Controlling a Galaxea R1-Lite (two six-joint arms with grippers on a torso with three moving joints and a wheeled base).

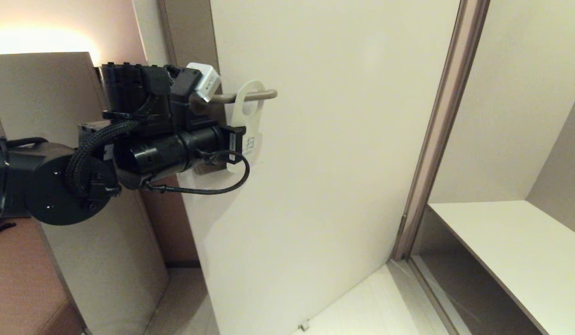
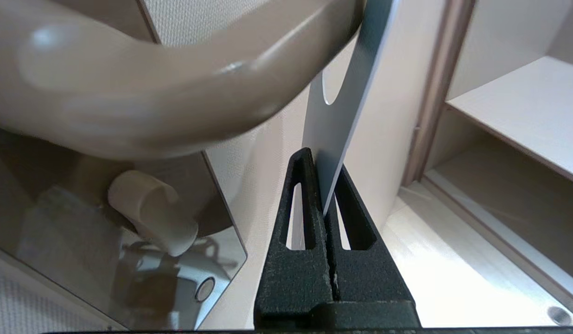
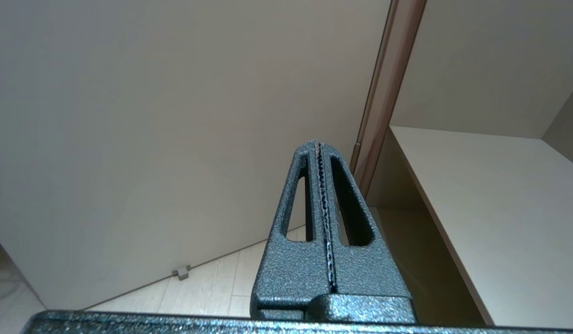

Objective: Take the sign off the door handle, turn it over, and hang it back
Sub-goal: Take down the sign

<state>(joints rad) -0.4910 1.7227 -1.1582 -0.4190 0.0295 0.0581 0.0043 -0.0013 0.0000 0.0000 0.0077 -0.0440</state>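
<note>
light: warm glow upper left | door handle (image 2: 166,88) perhaps defocused close-up

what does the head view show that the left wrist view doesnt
Only the head view shows the left arm behind the gripper, the blue character on the sign and the sign's white face. Only the left wrist view shows the left gripper shut on the sign's side edge, and the lock plate. Both show the door handle through the sign's hole, and the shelf.
</note>
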